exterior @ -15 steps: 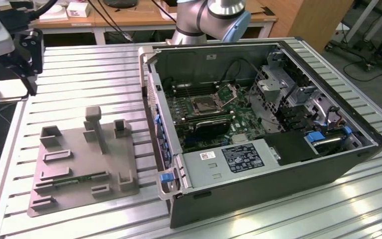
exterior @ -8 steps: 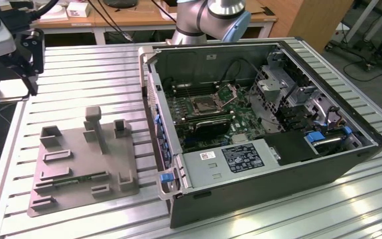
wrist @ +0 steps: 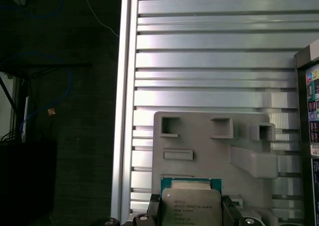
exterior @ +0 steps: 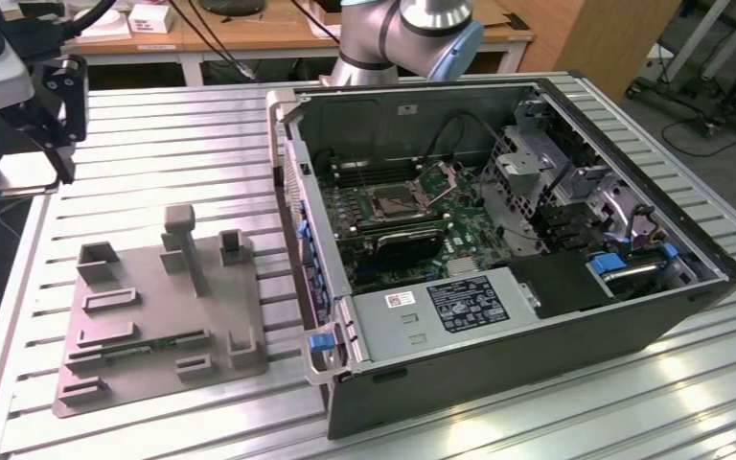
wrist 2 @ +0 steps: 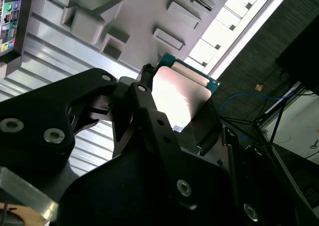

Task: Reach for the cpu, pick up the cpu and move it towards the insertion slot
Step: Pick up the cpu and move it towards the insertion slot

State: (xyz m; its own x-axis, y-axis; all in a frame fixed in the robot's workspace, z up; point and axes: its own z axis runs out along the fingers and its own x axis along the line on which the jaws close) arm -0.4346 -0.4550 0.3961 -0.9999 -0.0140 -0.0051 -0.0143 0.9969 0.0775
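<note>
Black pincer links sit closest, fingers clamped on opposite edges of the cpu, aloft near the counter's edge. We judge the carry to the insertion slot, well apart inside the open case, needs the chip level

Slatted table, grey perhaps plastic fixture, open computer case
</note>
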